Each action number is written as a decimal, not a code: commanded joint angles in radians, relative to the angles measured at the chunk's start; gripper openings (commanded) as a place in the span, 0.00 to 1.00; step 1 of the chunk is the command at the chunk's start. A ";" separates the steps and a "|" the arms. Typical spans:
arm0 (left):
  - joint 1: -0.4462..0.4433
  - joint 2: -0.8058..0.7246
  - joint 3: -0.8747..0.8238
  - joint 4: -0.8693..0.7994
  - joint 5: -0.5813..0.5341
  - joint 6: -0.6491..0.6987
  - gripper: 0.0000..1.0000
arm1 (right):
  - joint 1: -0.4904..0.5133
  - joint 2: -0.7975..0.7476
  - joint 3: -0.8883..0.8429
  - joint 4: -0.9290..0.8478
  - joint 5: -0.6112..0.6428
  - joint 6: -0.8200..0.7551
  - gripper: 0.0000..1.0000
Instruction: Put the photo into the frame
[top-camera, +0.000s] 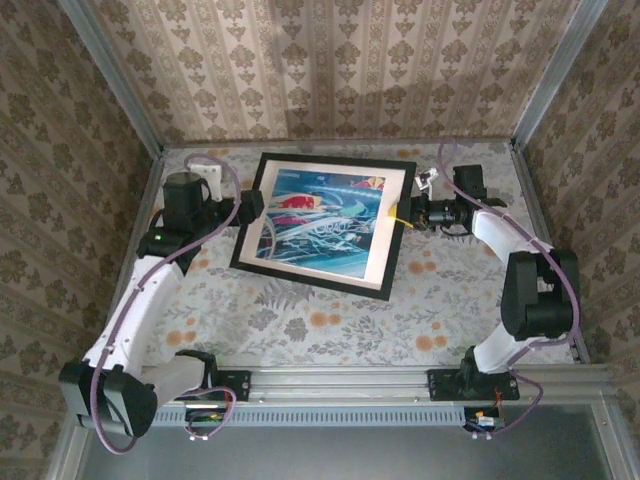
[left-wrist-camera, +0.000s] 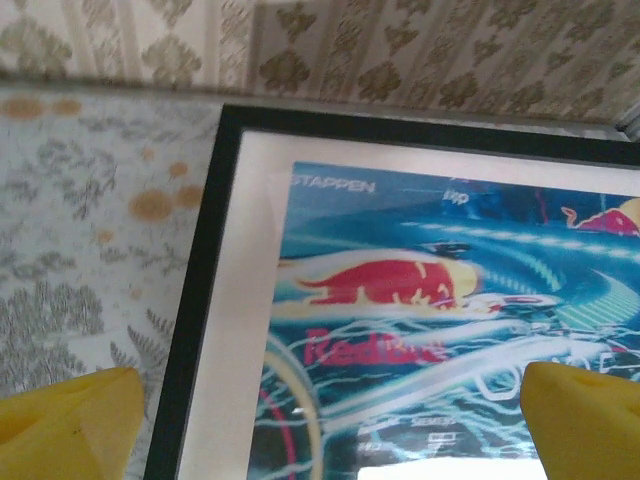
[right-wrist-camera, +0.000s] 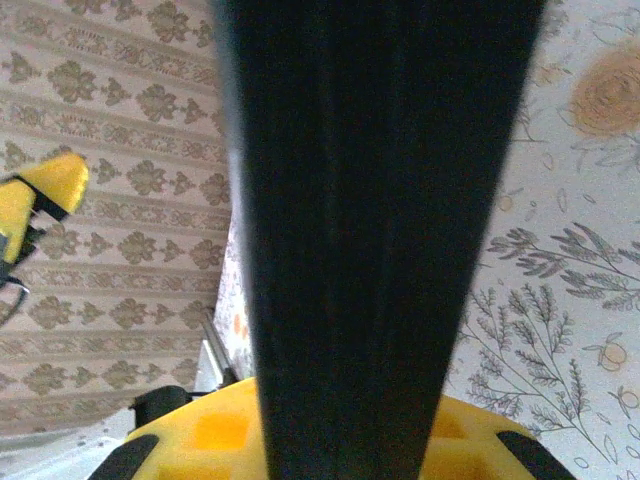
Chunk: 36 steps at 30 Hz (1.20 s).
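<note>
The photo (left-wrist-camera: 400, 280) reads "STAPPEN" and "Red Bull" inside the black frame (left-wrist-camera: 192, 300); left fingers (left-wrist-camera: 70, 420) are wide open, holding nothing; right fingers (right-wrist-camera: 50, 188) sit apart around the frame's edge

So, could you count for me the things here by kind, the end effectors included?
frame: 1
photo: 1
end effectors: 2, the left end effector and the right end effector
Total: 4
</note>
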 joint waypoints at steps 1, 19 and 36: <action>0.037 -0.009 -0.085 0.155 0.088 -0.132 0.96 | -0.015 0.061 0.046 0.031 0.033 -0.019 0.00; 0.079 0.104 -0.185 0.267 0.043 -0.175 0.94 | -0.063 0.329 0.092 0.156 0.060 0.096 0.41; 0.158 0.507 -0.056 0.260 0.070 -0.220 0.91 | -0.079 0.335 0.190 -0.046 0.346 0.006 0.64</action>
